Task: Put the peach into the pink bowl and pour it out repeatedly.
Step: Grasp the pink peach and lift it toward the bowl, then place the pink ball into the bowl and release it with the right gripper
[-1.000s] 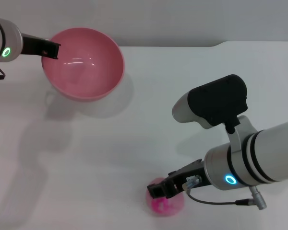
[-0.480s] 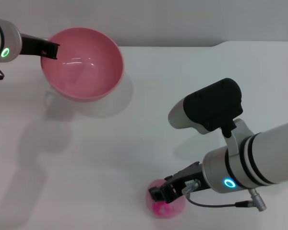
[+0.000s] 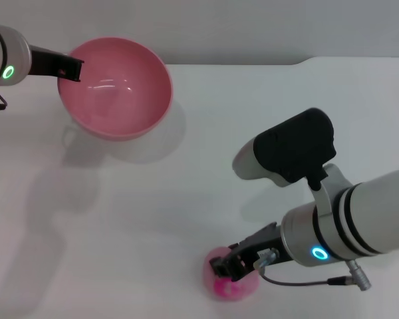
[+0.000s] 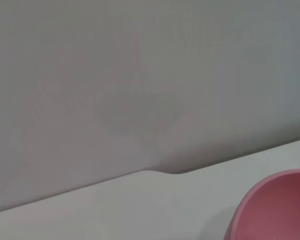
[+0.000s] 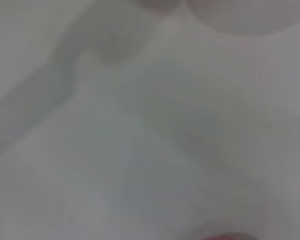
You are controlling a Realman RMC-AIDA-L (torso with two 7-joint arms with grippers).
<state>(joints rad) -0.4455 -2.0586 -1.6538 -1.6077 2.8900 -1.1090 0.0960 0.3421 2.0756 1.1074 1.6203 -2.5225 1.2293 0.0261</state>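
Pickup step: right end effector (image 3: 227,268) down on peach (image 3: 230,284), near edge of tabletop (image 3: 199,166); grip state unclear. Left end effector (image 3: 68,68) clenched on bowl (image 3: 114,87) rim, far left. Next: secure peach, lift, carry to bowl.

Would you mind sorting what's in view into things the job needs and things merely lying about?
Part of the job:
peach
pink bowl
right gripper, at the peach
left gripper, at the bowl's rim

Just lying about:
nothing but the white table

Peach (image 3: 231,287) half-hidden under right gripper (image 3: 225,266); pink bowl (image 4: 275,210) cropped in left wrist view.
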